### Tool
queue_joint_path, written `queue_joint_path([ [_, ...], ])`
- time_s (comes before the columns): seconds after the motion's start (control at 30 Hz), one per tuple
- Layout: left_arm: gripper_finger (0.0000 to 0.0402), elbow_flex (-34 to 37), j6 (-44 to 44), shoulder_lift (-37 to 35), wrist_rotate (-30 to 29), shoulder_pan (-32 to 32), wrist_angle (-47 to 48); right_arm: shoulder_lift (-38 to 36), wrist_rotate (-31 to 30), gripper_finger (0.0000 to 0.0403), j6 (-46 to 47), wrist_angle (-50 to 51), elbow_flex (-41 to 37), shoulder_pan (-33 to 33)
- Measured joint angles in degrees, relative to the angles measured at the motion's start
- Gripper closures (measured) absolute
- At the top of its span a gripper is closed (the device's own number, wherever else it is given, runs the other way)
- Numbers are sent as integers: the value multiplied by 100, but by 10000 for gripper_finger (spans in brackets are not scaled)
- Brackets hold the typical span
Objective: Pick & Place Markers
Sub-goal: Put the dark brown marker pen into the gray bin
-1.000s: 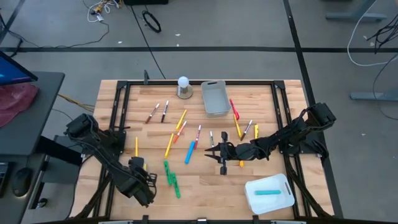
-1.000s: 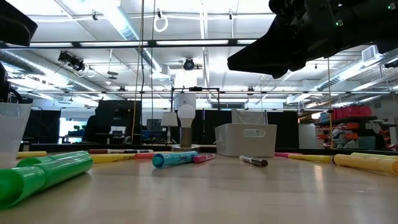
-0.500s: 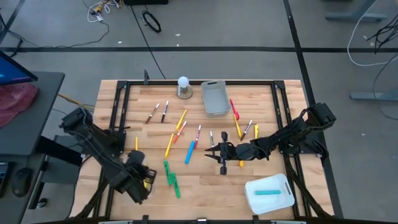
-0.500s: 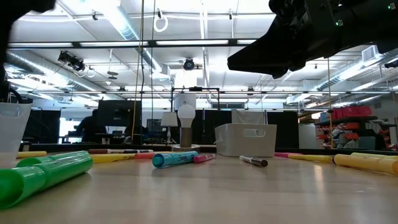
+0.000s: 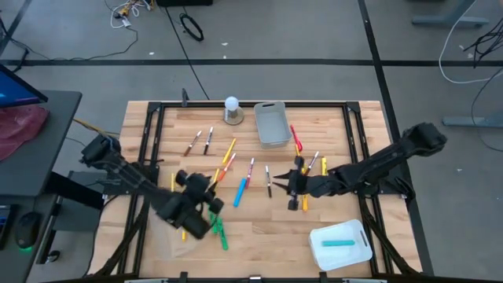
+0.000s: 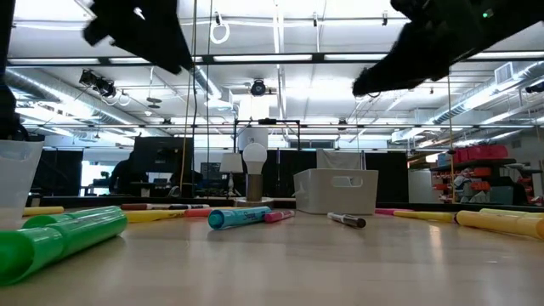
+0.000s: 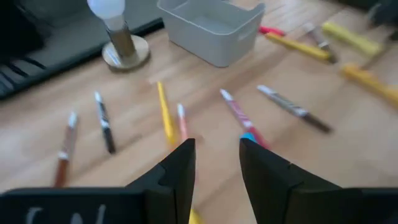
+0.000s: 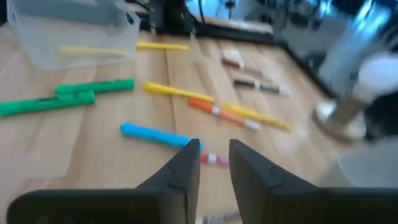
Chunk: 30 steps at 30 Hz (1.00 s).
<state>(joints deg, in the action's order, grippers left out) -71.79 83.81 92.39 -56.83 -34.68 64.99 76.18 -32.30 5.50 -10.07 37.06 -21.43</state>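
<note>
Markers (image 5: 242,191) lie scattered across the middle of the wooden surface (image 5: 251,236), nearly all unplaced; one teal marker sits in the clear bin (image 5: 341,244) at five o'clock. Left gripper (image 5: 206,206) and right gripper (image 5: 292,187) hover empty, fingers narrowly parted.

**A robotics lab in an industrial hall**

The wooden table (image 5: 259,228) carries a black metal frame (image 5: 149,141) and stands on a grey concrete floor (image 5: 314,31) crossed by dark tape lines, with loose cables (image 5: 189,27) lying at 11 o'clock. The low view shows an open ceiling with exposed ducts (image 6: 42,81), strip lights (image 6: 161,30), monitors (image 6: 157,161) and, at 3 o'clock, storage shelving (image 6: 476,166).
</note>
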Motion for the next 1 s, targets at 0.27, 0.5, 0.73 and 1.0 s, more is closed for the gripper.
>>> queue_joint_path([
  [0.27,271,7,-2616,741,492,1020,-1476,-390,287,307,2019,1811,0,24],
  [0.5,271,4,-4216,1251,1041,1442,-2973,588,544,236,2351,984,3,83],
  [0.73,290,0,-4427,1312,1184,1412,-3444,1811,513,158,2598,-572,76,328],
  [1.0,349,600,-4165,1286,1233,1347,-3959,2378,327,145,2665,-547,486,650],
])
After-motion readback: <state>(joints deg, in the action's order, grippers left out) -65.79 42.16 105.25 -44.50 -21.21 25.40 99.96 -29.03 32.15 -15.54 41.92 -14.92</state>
